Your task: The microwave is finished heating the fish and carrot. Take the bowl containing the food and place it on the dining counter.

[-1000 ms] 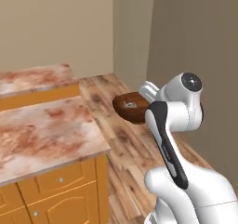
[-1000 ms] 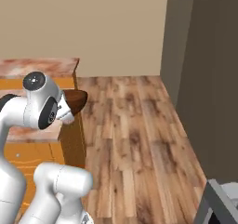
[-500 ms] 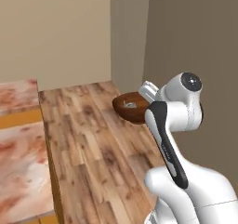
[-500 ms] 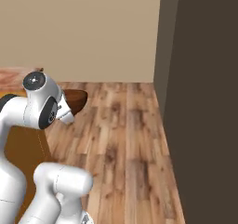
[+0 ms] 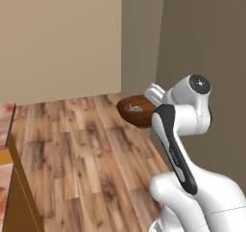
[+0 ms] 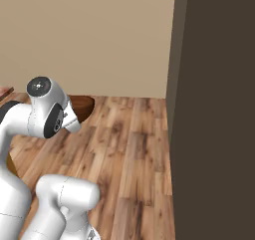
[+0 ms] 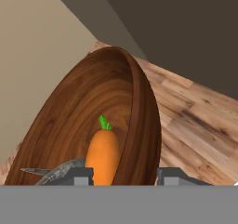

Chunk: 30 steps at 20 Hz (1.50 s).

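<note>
The dark reddish-brown bowl [image 7: 93, 111] hangs in the air above the wooden floor, and my gripper [image 7: 128, 177] is shut on its near rim. One fingertip [image 7: 82, 175] is inside the bowl and the other sits outside the wall. Inside lie the orange carrot [image 7: 102, 155] with its green top and the grey fish [image 7: 59, 172] beside it. From the left base view the bowl [image 5: 136, 111] shows just left of my hand, and in the right base view the bowl [image 6: 82, 107] peeks out behind my wrist. The dining counter [image 5: 19, 197] shows at the far left edge. The microwave is out of view.
A tall dark panel [image 6: 214, 109] fills the right side, close to the arm. A beige wall [image 5: 57, 38] stands ahead. Wooden floor [image 5: 96, 149] stretches between the counter's orange side and the dark panel.
The whole picture has swung, so the base has turned. The counter has slid off toward the left edge and the dark panel has grown. The bowl stays in my gripper as before.
</note>
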Tool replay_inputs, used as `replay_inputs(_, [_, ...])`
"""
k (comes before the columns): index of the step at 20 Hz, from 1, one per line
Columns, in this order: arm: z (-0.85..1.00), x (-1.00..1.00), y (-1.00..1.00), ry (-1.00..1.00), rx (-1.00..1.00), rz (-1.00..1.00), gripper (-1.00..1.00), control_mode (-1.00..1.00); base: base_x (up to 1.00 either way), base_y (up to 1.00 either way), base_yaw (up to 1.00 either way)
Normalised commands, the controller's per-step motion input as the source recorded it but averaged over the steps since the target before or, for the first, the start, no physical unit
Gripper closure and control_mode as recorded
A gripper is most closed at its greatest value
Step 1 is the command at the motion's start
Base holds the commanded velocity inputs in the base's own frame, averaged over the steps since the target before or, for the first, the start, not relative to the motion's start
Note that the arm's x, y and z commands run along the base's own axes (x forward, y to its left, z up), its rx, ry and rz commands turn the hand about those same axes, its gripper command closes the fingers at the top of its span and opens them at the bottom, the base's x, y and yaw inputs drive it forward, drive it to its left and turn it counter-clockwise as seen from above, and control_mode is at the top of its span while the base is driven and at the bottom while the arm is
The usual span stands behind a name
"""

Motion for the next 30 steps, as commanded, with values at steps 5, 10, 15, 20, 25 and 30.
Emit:
replay_inputs(5, [0.0, 0.0, 0.0, 0.0, 0.0, 0.0, 1.0, 1.0, 1.0, -0.13, 0.28])
replay_inputs(10, [0.0, 0.0, 0.0, 0.0, 0.0, 0.0, 1.0, 1.0, 1.0, -0.4, 0.47])
replay_inputs(15, [0.0, 0.0, 0.0, 0.0, 0.0, 0.0, 1.0, 1.0, 1.0, -0.46, 0.51])
replay_inputs(20, [0.0, 0.0, 0.0, 0.0, 0.0, 0.0, 1.0, 1.0, 1.0, -0.46, 0.6])
replay_inputs(25, [0.0, 0.0, 0.0, 0.0, 0.0, 0.0, 1.0, 1.0, 0.88, -0.36, 0.76])
replay_inputs(30, [0.0, 0.0, 0.0, 0.0, 0.0, 0.0, 1.0, 1.0, 0.68, -0.49, 0.77])
